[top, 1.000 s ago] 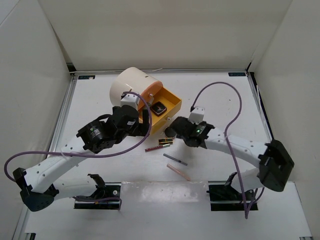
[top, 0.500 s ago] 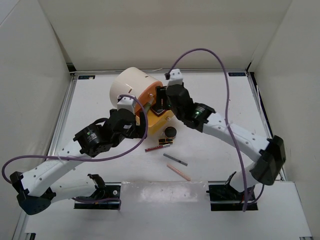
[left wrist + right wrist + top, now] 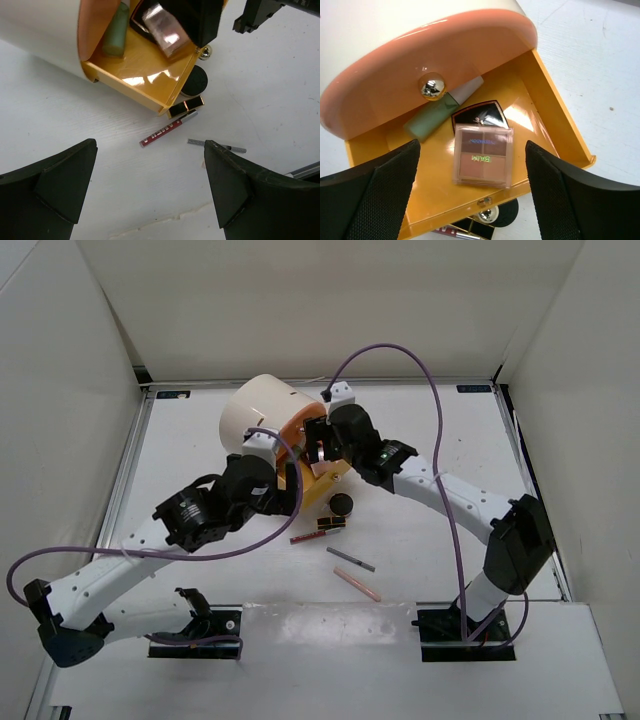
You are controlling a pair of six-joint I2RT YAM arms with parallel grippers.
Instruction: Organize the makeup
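Note:
An orange drawer (image 3: 560,130) stands open from the cream cylinder (image 3: 262,415). In it lie a mint tube (image 3: 432,117), a black compact (image 3: 480,114) and a square rose-gold palette (image 3: 482,157). My right gripper (image 3: 472,145) is open and empty just above the palette; it also shows in the top view (image 3: 320,445). My left gripper (image 3: 150,145) is open and empty above the table in front of the drawer. On the table lie a round black compact (image 3: 342,504), a small black-and-gold case (image 3: 185,106), a red pencil (image 3: 162,134), a grey pencil (image 3: 351,559) and a pink pencil (image 3: 357,584).
The cream cylinder's orange front (image 3: 420,75) with a silver knob (image 3: 432,86) overhangs the drawer's back. White walls enclose the table on three sides. Purple cables loop above both arms.
My right gripper has moved from the table by the round compact up over the open drawer, where the rose-gold palette now lies. My left arm has hardly moved.

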